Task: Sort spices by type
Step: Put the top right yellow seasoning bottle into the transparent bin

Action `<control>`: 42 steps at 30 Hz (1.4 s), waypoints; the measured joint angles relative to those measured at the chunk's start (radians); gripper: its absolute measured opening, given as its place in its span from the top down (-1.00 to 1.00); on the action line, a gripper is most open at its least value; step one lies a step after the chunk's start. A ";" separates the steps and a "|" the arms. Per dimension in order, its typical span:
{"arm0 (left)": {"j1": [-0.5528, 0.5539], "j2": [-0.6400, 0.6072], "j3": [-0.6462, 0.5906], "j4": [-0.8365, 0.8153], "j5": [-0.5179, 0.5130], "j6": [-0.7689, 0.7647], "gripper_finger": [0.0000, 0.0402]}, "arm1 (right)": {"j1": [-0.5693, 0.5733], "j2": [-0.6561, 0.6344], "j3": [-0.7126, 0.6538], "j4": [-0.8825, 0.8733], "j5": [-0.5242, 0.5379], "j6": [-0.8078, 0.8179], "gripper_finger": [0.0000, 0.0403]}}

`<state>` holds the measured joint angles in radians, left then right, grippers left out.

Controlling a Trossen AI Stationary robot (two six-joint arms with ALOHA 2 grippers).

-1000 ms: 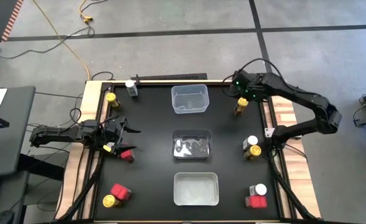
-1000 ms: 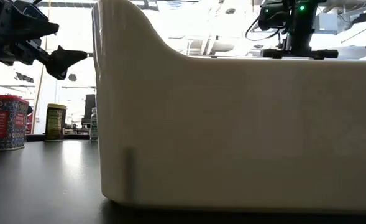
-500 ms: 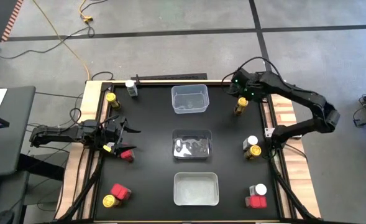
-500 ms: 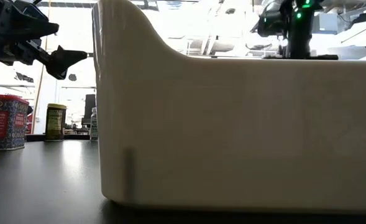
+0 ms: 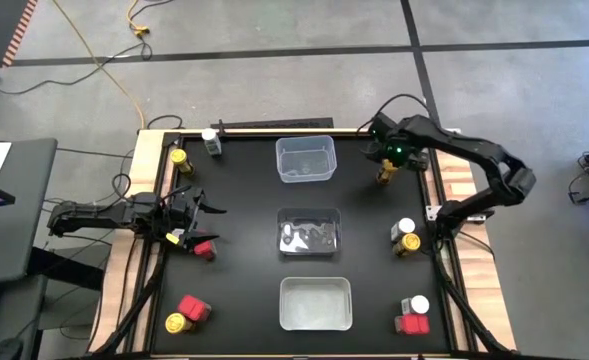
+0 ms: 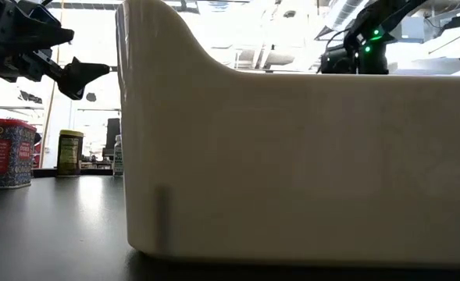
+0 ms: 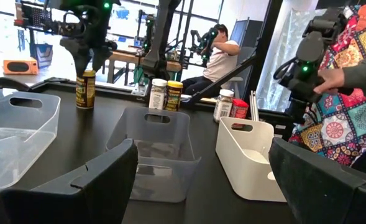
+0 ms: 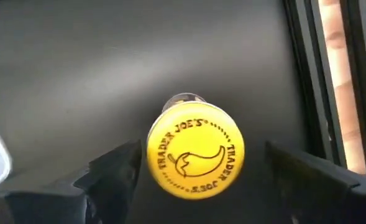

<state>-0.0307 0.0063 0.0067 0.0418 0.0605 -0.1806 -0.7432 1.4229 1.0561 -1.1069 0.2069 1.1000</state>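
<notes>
A yellow-capped amber spice jar [image 5: 385, 177] stands upright on the black table near its far right corner. My right gripper [image 5: 383, 160] hangs just above it, pointing down and open. In the right wrist view its fingers [image 8: 111, 177] stand on either side of the yellow cap [image 8: 195, 149] with a gap on each side. My left gripper [image 5: 202, 208] waits open and level at the table's left edge, above a red tin [image 5: 205, 249]. Other spices stand in small groups along the table's left and right sides.
Three tubs sit in a row down the middle: a clear one [image 5: 305, 160] at the far end, a clear one [image 5: 309, 232] in the centre and a white one [image 5: 315, 303] at the near end. A white-capped and a yellow-capped jar [image 5: 407, 237] stand at mid right. People show beyond the table.
My right gripper has come down toward the yellow-capped jar at the far right, shifting a little toward the table's left and tipping more steeply downward. The jar has stayed where it was.
</notes>
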 joint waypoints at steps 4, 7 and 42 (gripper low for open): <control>0.000 0.000 0.000 0.000 0.000 0.000 -0.72 | 0.000 0.010 0.000 0.017 -0.001 0.019 -0.75; 0.000 0.000 0.000 0.000 0.000 0.000 -0.72 | 0.000 0.010 0.001 0.031 -0.001 0.026 -0.66; 0.000 0.000 0.000 0.000 0.000 0.000 -0.72 | 0.000 -0.007 0.080 -0.012 -0.174 -0.285 -0.34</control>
<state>-0.0305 0.0063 0.0067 0.0418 0.0608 -0.1802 -0.7436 1.4161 1.1359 -1.1189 0.0324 0.8153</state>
